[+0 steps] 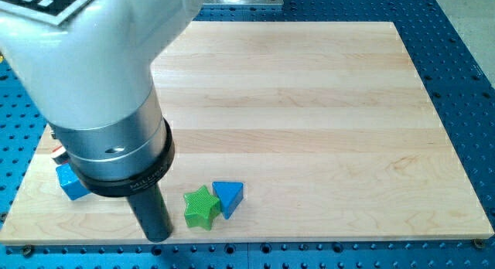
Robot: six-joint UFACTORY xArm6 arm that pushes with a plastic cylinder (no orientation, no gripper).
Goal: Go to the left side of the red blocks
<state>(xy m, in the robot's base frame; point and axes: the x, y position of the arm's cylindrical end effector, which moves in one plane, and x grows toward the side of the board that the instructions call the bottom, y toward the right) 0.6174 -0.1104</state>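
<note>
My tip point(159, 236) rests on the wooden board point(309, 107) near its bottom edge, just left of the green star block point(200, 208). A blue triangular block point(229, 197) touches the star's right side. A blue block point(70, 182) lies at the view's left, partly hidden by the arm. Only a small sliver of red point(58, 153) shows at the arm's left edge above that blue block; the red blocks are otherwise hidden behind the arm. The tip is to the right of and below that red sliver.
The arm's large white and grey body point(100, 83) covers the board's left part. A blue perforated table point(464, 68) surrounds the board.
</note>
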